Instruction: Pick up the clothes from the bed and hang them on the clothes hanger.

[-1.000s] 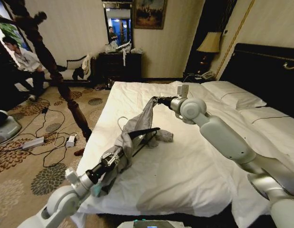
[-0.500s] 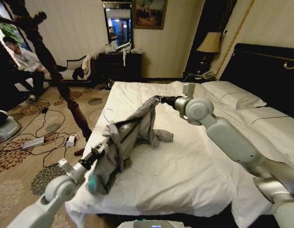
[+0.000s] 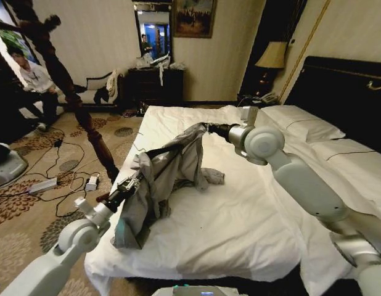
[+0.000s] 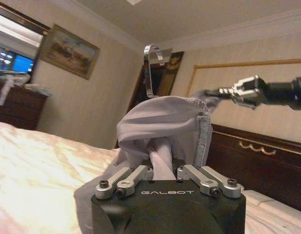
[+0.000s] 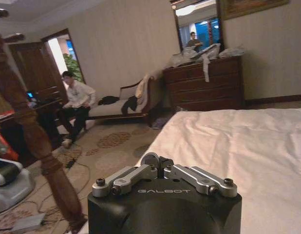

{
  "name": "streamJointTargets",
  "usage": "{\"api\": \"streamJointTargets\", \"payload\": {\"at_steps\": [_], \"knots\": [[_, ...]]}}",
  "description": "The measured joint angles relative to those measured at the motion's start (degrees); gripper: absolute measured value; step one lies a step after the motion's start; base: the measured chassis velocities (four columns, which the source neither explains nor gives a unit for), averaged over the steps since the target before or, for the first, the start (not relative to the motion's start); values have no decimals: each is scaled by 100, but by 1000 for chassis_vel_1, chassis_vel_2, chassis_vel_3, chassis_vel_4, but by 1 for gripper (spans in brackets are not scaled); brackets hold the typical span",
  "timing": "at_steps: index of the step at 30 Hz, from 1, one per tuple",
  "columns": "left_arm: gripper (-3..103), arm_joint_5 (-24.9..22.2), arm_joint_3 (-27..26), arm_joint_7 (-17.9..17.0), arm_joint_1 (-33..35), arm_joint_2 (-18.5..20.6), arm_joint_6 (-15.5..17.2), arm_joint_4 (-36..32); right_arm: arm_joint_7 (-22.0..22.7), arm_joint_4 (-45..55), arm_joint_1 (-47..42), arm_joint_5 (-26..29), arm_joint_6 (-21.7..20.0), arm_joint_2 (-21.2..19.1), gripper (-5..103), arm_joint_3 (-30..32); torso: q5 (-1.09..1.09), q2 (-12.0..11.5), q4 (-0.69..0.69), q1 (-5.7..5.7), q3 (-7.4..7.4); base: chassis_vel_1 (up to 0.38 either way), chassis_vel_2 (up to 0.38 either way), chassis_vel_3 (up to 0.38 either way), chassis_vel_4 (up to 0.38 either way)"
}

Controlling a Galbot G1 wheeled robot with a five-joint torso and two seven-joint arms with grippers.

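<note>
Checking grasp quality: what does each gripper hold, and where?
Left gripper holds the grey shirt and hanger inside; right gripper pinches the shirt's upper edge.

The head camera looks down from the long side of the bed (image 3: 240, 234) toward the dresser (image 3: 156, 86) at twelve o'clock. Each wrist camera peers closely over its own knuckles; the right one shares that dresser (image 5: 209, 83).

The clothes (image 3: 169, 169) hang over the bed (image 3: 240, 216) near its left edge, held between the left gripper (image 3: 130, 184) in front and the right gripper (image 3: 206, 127) behind. The coat stand (image 3: 67, 92) rises left of the bed, the dresser (image 3: 155, 86) behind it.
</note>
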Motion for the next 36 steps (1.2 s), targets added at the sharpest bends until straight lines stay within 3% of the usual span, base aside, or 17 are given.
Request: {"api": "streamJointTargets", "payload": {"at_steps": [2,13,18,29,36], "knots": [[16,22,352,-32,-269,86,31,-57,44,-12,95,54,-4,50,0,-87,1,0,0,0,0,0,0,0,0],[16,-122,864,-53,-818,361,63,-65,38,234,-115,8,-15,-96,0,-95,2,0,-1,-1,0,0,0,0,0],[16,-290,1321,-177,-1398,468,130,63,-78,436,-188,-2,23,-141,0,-92,1,0,0,-1,0,0,0,0,0],[16,-622,1637,-371,-2164,404,225,491,33,1101,-365,418,78,-240,0,155,0,0,-1,0,0,0,0,0,0],[16,-785,1692,-511,-2521,335,286,584,39,1546,-745,563,77,-507,0,479,1,0,-2,-1,0,0,0,0,0]]}}
